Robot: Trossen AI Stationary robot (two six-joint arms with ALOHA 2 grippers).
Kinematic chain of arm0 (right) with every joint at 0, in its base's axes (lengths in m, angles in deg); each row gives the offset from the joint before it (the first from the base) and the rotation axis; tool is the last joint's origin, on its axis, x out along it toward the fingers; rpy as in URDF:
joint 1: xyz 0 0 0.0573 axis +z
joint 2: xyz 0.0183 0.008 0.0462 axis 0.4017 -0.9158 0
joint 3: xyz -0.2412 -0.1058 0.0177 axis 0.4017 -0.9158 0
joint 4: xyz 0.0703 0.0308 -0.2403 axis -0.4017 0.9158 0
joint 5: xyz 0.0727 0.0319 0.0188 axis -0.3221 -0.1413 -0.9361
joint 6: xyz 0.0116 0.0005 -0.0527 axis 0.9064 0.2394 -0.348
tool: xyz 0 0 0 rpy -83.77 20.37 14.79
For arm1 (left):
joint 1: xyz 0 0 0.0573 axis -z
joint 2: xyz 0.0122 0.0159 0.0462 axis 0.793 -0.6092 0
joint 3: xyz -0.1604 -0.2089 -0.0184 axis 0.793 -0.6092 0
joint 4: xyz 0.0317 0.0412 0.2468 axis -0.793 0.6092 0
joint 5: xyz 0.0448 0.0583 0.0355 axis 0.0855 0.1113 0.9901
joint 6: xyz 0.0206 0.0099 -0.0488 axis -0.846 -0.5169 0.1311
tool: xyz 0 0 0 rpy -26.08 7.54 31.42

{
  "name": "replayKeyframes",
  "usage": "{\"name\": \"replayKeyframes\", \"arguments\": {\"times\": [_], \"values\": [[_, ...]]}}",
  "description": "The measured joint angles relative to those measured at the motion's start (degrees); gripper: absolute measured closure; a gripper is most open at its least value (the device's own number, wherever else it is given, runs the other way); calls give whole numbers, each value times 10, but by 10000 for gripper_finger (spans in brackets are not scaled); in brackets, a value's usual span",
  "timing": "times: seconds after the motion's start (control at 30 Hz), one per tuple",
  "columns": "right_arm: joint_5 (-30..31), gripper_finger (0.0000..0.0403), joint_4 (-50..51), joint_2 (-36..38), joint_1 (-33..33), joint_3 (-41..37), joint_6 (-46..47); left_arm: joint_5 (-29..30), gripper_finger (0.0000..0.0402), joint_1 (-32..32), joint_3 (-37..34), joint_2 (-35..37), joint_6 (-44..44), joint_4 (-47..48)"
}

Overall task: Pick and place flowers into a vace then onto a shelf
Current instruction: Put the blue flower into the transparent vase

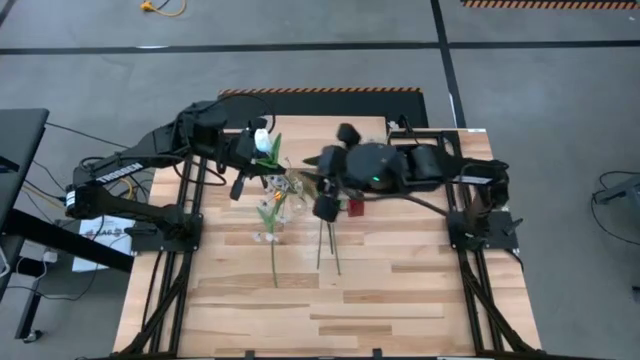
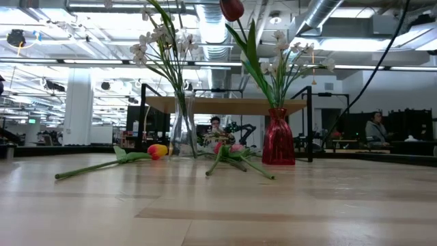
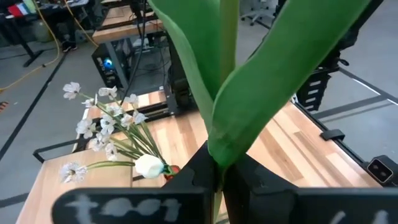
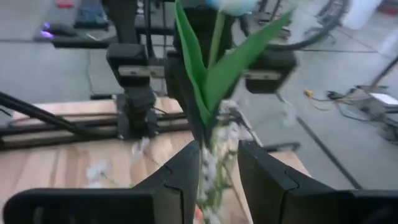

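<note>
Two pincers are working above the worktop [image 1: 400, 300]; the left pincer [image 3: 219, 177] is clamping a green tulip stem [image 3: 227, 74] tight, while the right pincer [image 4: 217, 165] is closing in on the same white tulip [image 4: 214, 68]; a clear vase [image 2: 182, 133] and a red vase [image 2: 278, 137] are standing before the shelf [image 2: 225, 104]; loose flowers [image 2: 119, 160] are lying beside them.

The tabletop [image 1: 400, 290] is pale wood in a plank pattern. On it, the right-hand vase [image 2: 278, 139] is deep red; the vase [image 2: 181, 133] left of it is clear glass. Both hold white-blossomed sprays [image 2: 158, 35] on green stems. A red tulip [image 2: 231, 9] tops the red vase. An orange-yellow tulip [image 2: 157, 151] lies beside the clear vase.
</note>
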Motion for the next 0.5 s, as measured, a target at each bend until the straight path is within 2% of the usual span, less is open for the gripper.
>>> {"name": "replayKeyframes", "arguments": {"times": [0.33, 0.5], "values": [[-101, 246, -121, -28, -50, 0, -38, -6, 401, 0, 0, 0, -14, 9], [-108, 232, -158, -28, -35, 0, -85, 13, 401, 0, 0, 0, -16, 12]]}}
